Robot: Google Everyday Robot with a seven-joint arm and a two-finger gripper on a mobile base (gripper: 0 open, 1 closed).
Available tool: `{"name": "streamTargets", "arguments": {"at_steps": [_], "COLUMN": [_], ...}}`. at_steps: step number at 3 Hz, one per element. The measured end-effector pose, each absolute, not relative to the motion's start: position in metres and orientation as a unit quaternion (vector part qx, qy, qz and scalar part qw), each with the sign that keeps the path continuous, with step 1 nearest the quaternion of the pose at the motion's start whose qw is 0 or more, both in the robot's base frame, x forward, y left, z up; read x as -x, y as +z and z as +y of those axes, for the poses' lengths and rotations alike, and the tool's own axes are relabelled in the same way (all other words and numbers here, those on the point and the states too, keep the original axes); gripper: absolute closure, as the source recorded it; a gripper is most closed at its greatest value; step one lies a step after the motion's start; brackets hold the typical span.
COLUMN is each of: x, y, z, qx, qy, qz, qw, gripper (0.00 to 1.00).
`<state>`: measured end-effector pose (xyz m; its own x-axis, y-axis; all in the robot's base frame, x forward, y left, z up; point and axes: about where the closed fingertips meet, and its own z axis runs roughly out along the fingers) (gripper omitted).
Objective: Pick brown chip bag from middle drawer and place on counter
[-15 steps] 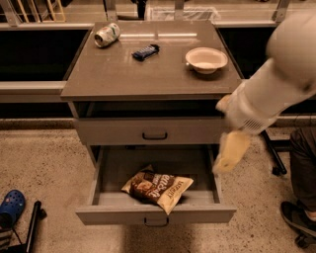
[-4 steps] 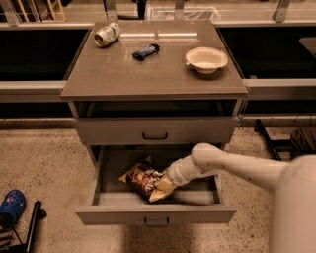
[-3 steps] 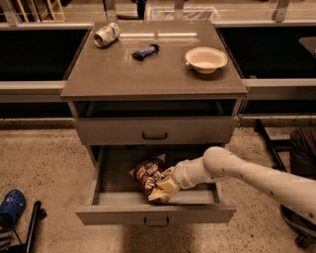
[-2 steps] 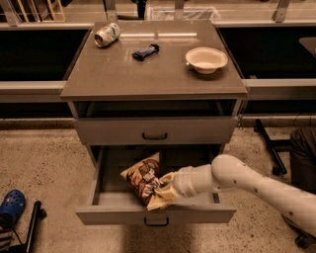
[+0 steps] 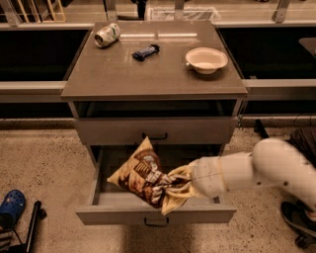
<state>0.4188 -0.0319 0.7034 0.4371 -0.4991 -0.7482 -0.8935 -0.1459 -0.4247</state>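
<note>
A dented can [image 5: 107, 35] lies on its side at the far left. To its right, and apart from it, a dark blue snack bar [image 5: 146, 52] lies aslant. Farther right stands a pale bowl [image 5: 206, 60]. Behind them I see what looks like a wire basket [image 5: 183, 12]. The shut upper drawer front [image 5: 113, 131] carries a small dark handle [image 5: 155, 137]. On the speckled floor [image 5: 49, 158], at the lower left, a blue shoe [image 5: 11, 206] lies just beside a dark rod [image 5: 32, 226]. My gripper [image 5: 174, 190] sits below that drawer front, clamped on the brown chip bag [image 5: 140, 173].
</note>
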Motion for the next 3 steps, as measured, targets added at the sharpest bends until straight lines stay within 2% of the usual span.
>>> {"name": "streamTargets", "arguments": {"at_steps": [1, 2, 3], "x": [-0.421, -0.448, -0.509], "y": [0.824, 0.882, 0.931], "z": [-0.076, -0.079, -0.077], "qx": [0.765, 0.770, 0.743], "qy": [0.159, 0.168, 0.156], "qz": [0.392, 0.385, 0.442], "qw": [0.486, 0.481, 0.478], "gripper": [1.00, 1.00, 1.00]}}
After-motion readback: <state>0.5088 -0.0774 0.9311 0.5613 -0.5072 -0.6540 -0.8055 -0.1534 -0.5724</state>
